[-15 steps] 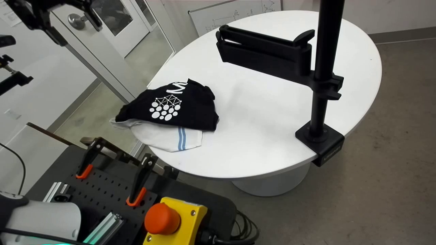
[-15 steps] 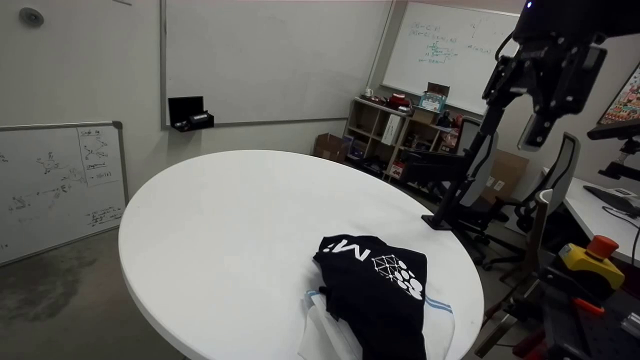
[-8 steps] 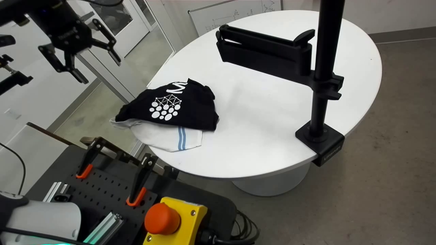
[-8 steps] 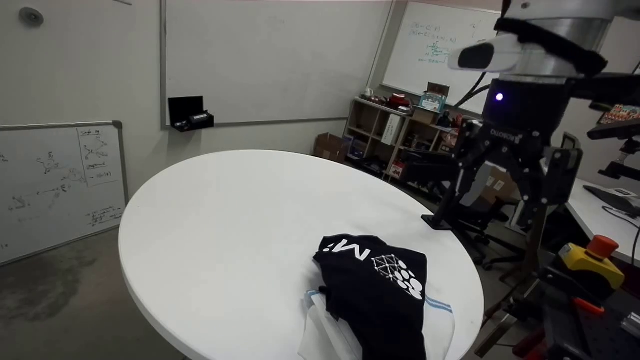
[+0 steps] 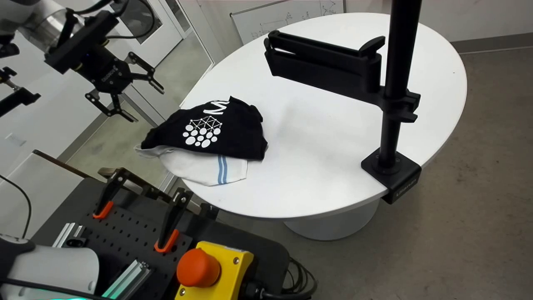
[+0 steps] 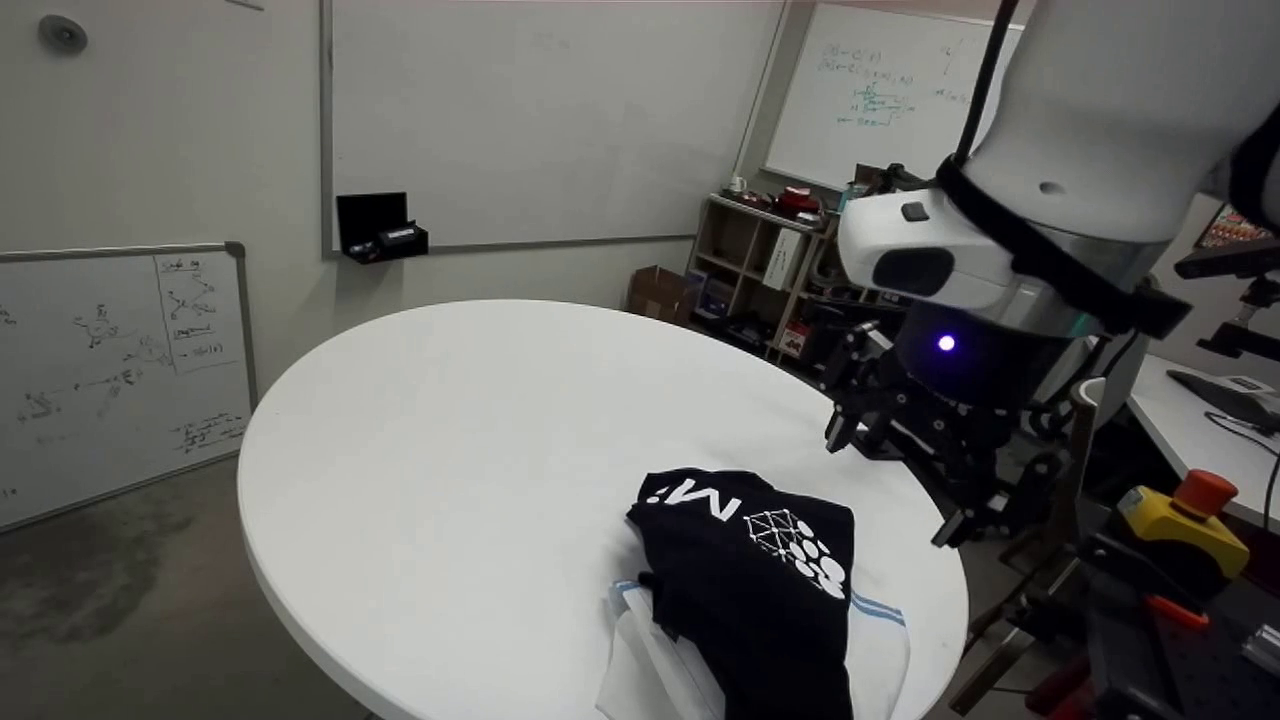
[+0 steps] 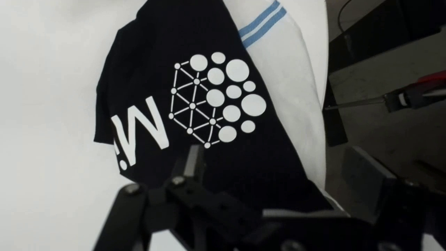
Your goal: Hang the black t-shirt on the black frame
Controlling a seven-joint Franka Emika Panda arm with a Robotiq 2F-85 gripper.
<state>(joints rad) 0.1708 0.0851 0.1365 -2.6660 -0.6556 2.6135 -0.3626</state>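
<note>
Wrist view: the claw (image 7: pixel 278 158) stands spread, facing the black t-shirt (image 7: pixel 202 108), presumably to pinch it; the striped cloth (image 7: pixel 285 75) beneath perhaps props it up.

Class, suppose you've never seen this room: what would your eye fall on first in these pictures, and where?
The black t-shirt with bold white print probably comes first, lying over a blue-striped white cloth on the round white table. Next comes the black frame, rising from the table's edge. Low in an exterior view, a yellow box with a red-orange button also stands out.
</note>
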